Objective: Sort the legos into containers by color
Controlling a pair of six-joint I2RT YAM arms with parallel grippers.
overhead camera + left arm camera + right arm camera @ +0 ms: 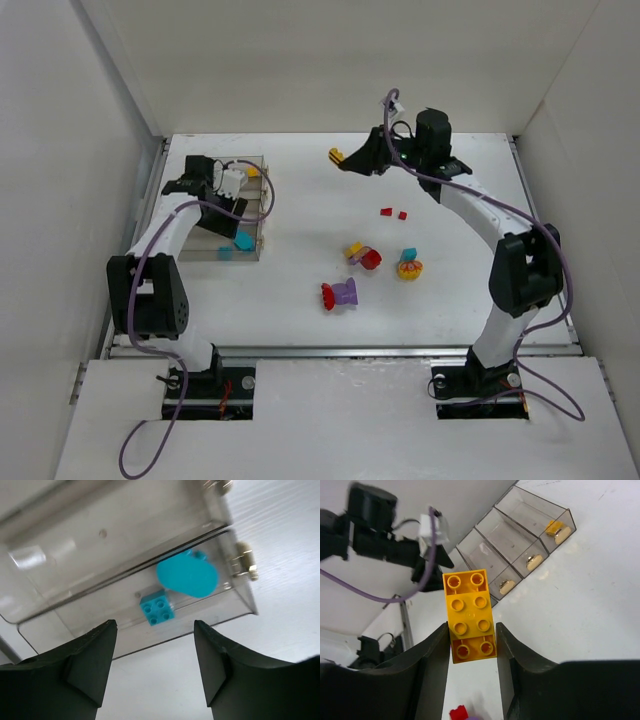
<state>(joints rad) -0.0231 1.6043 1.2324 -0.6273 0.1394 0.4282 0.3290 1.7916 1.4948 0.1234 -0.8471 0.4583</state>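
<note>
The containers (240,205) are clear bins in a row at the left. The near bin holds a cyan brick (243,241), seen in the left wrist view as a square cyan brick (157,609) beside a rounded cyan piece (187,576). The far bin holds a yellow piece (252,171). My left gripper (230,212) hovers over the bins, open and empty (154,626). My right gripper (347,159) is raised at the far middle, shut on a long yellow brick (469,615) that sticks out past its fingertips (470,627). The bins also show in the right wrist view (520,535).
Loose legos lie mid-table: two small red bricks (393,213), a yellow-purple-red clump (362,254), a cyan brick on a yellow-red piece (409,264), and a red-purple clump (340,294). White walls close in the table on three sides.
</note>
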